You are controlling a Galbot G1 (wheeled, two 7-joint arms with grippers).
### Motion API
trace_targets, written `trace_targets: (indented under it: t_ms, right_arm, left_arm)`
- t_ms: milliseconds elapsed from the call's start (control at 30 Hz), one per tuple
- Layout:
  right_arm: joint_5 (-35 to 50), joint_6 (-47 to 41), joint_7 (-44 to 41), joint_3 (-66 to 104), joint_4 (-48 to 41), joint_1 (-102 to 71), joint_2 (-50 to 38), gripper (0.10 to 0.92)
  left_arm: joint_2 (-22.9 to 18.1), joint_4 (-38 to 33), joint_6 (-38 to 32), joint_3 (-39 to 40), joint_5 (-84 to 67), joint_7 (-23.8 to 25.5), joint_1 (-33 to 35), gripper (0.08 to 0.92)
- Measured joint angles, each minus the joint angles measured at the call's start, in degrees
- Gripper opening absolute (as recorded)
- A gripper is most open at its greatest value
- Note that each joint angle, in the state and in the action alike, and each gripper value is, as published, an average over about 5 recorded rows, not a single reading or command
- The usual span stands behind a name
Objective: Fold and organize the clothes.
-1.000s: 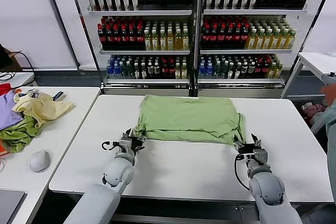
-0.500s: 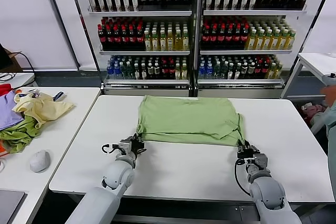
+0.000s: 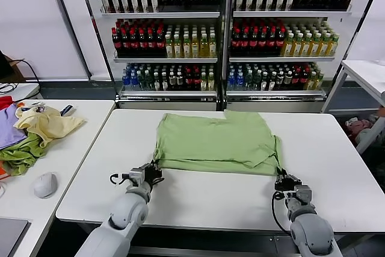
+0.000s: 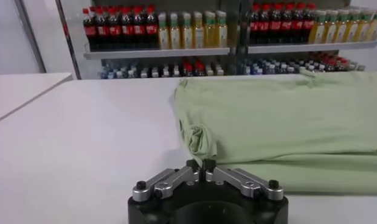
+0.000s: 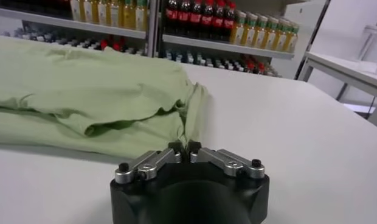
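Both sets of fingers have just snapped from wide open to fully shut, each pinching a near corner of the shirt (image 3: 216,142). The left gripper (image 3: 150,171) holds the hem corner at about 7 o'clock of the cloth; the right gripper (image 3: 289,182) holds the corner at about 5 o'clock. Both arms have drawn back toward the robot, and the near edge has slid with them. The grasp looks made, so a little more pull toward 6 o'clock seems next. The shirt lies folded across the middle of the desk (image 3: 337,167), before the bottle shelves (image 3: 225,34).
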Motion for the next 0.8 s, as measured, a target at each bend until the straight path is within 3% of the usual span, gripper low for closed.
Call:
trace_targets:
  t_ms: [433,567,800]
  right_arm:
    - [-2.19,-0.48,-0.66,2.35,10.76,-11.66,-0.34,0.18]
    - [-2.69,0.06,-0.96,2.98,13.2,-13.6,-0.59,0.284]
    - [-1.11,0.75,-0.35,3.6,15.83,-13.21,-1.81,0.491]
  left_arm:
    - [-0.83,-16.04,0.99,-7.9,5.32,2.84,18.72,0.096]
    - [-1.04,-19.2,1.61,-9.67,7.34,3.45,22.2,0.136]
    - [-0.1,-24.18,2.45,-12.79,8.84,4.46,25.04,0.335]
